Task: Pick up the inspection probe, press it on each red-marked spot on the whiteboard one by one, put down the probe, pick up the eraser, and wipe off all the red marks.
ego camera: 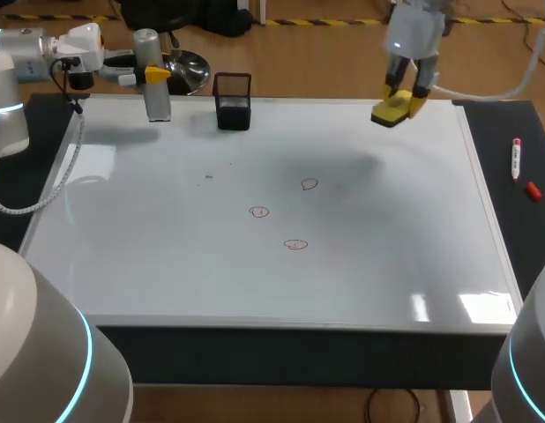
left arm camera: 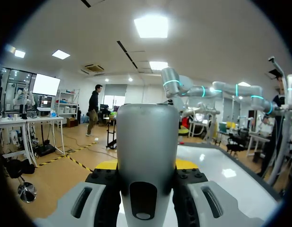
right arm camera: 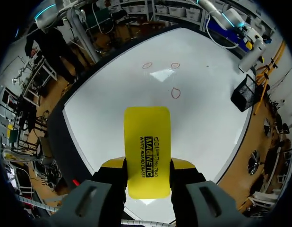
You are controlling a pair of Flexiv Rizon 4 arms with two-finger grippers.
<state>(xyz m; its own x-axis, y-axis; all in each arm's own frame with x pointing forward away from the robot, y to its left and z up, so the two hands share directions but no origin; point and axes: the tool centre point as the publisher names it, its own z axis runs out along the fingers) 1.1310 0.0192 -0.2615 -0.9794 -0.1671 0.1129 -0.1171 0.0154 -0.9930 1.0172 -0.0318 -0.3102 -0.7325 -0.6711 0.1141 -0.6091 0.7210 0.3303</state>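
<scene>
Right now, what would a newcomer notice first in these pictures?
The yellow eraser clamped in the right gripper, over the far right corner of the whiteboard. Then three red marks mid-board, and the grey inspection probe held upright by the left gripper at the far left.

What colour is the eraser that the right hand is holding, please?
The eraser is bright yellow with black print, best seen in the right wrist view.

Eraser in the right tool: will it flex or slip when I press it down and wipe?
Probably stiff: the eraser juts straight out of the right tool without sagging. It looks light, a small flat block. It may pivot under wiping drag, since the tool pinches only its rear end.
</scene>
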